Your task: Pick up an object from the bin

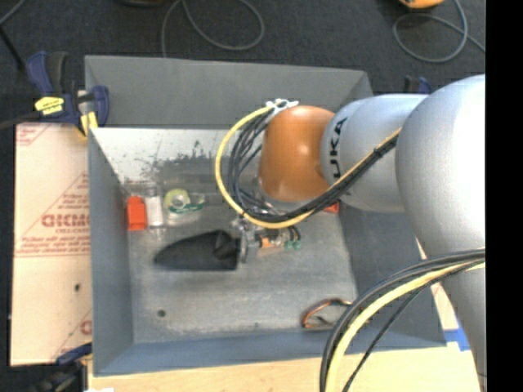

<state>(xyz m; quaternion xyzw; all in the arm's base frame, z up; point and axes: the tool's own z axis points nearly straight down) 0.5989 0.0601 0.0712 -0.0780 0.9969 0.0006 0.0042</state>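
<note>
A black, elongated soft-looking thing (192, 254) lies in the middle of the bin, pointing left. My gripper (248, 242) is low in the bin, right at that black thing's right end and touching or overlapping it; the orange cover above hides most of the gripper. A small green and metallic bit (286, 239) shows just right of the gripper. Farther left, against the back wall, lie a clear little bottle with an orange cap (142, 211) and a clear roll with green on it (181, 202).
A brown loop-shaped strap (323, 313) lies at the bin's front right corner. A small red thing (331, 208) peeks out under the arm at the right. The arm with its cables covers the bin's right and back middle.
</note>
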